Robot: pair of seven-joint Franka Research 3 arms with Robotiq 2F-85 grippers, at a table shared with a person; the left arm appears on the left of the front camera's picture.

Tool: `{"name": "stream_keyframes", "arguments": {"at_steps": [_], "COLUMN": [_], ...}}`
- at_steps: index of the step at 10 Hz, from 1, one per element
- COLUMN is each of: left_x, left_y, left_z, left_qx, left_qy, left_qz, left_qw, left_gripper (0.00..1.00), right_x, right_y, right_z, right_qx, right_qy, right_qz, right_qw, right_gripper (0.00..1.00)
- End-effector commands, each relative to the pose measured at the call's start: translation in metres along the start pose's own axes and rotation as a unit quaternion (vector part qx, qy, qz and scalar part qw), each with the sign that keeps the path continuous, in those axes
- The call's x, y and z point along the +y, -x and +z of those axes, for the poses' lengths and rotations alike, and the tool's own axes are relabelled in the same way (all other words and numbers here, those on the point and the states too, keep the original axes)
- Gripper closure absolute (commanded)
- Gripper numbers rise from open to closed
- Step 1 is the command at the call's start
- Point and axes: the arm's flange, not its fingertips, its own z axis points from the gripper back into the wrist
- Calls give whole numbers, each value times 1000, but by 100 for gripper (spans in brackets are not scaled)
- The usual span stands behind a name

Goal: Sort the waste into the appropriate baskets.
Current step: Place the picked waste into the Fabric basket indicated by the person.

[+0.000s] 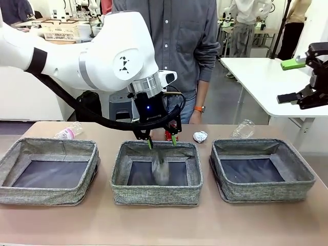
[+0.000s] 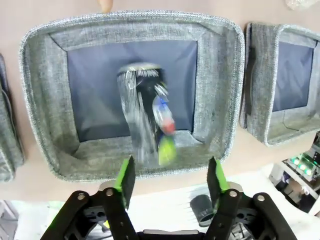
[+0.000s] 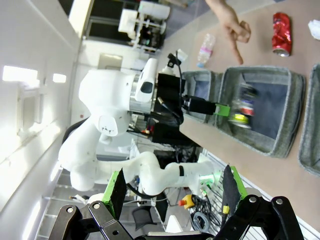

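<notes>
My left gripper (image 1: 162,142) (image 2: 172,172) hangs open just above the middle basket (image 1: 156,192) (image 2: 37,100). Below its fingers a dark printed can (image 1: 160,166) (image 2: 145,117) (image 3: 242,111) shows blurred and upright inside that basket, free of the pads. Partly hidden behind the left gripper, a red can (image 1: 167,135) (image 3: 281,33) lies on the table. A silver foil ball (image 1: 200,136) rests beside it. One clear bottle (image 1: 69,131) lies behind the left basket (image 1: 48,148), another (image 1: 243,129) behind the right basket (image 1: 261,189). My right gripper (image 1: 292,81) (image 3: 174,185) is open, high at the right.
A person stands at the far side; a hand (image 3: 232,25) points down at the table near the middle basket. A white table (image 1: 256,72) stands behind at the right. The three baskets sit side by side along the near half of the table.
</notes>
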Motion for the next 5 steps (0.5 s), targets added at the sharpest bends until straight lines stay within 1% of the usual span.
{"name": "stream_keyframes", "arguments": {"at_steps": [1,5], "left_x": [5,5], "left_y": [2,2], "left_z": [4,7], "left_qx": [-6,-8], "left_qy": [-15,-13], "left_qz": [-3,-3], "left_qw": [1000,1000], "left_gripper": [0,0], "right_x": [1,1], "right_y": [-2,-2], "right_z": [-1,-1], "right_qx": [-4,-4], "right_qy": [-11,-11], "right_qz": [11,11], "right_qw": [1000,1000], "right_gripper": [0,0]}}
